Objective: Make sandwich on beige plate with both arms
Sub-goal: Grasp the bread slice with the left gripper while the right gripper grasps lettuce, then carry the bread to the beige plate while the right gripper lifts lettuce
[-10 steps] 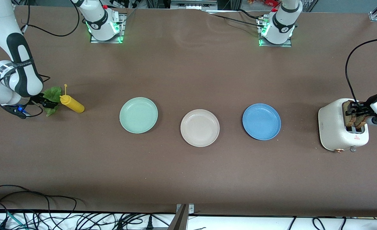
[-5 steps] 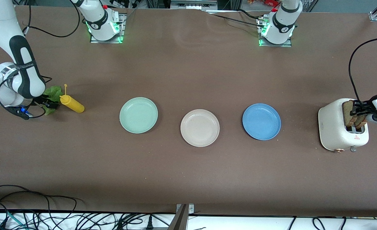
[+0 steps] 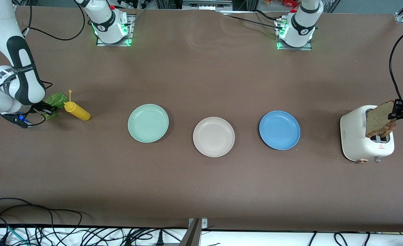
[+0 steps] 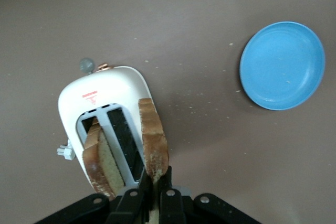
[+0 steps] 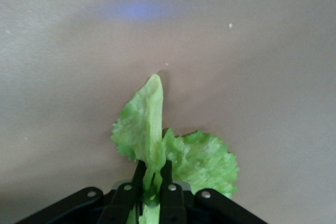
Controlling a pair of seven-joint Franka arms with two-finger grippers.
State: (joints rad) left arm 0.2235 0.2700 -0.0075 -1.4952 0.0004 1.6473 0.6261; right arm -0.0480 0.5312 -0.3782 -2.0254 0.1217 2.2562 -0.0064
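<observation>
Left end effector [image 3: 397, 110] first: we've got it pinched on a bread slice [image 3: 379, 118], holding the slice up in the air over the toaster [image 3: 358, 135]. In the left wrist view the fingers [image 4: 169, 195] are squeezed on the slice's edge, and a second bread slice [image 4: 102, 163] sits in one toaster slot. The right end effector [image 3: 47, 108] is clamped on the lettuce leaf [image 3: 55, 102] at the right arm's end of the desk [image 3: 201, 184], close above the desktop; whether the leaf touches the surface we can't tell.

Now big to small. The brown desk carries everything. The two white arms come next: the right arm [image 3: 17, 75] bends over its end, while the left arm is mostly out of frame. The white toaster sits at the left arm's end.

Three plates line up across the middle: the mint-green plate [image 3: 148, 123] toward the right arm's end, the blue plate [image 3: 279, 130] toward the left arm's end, and the beige plate [image 3: 213, 136] between them, a little nearer the front camera. All three are bare.

Smallest is a yellow squeeze bottle [image 3: 77, 111], lying on its side just beside the lettuce.
</observation>
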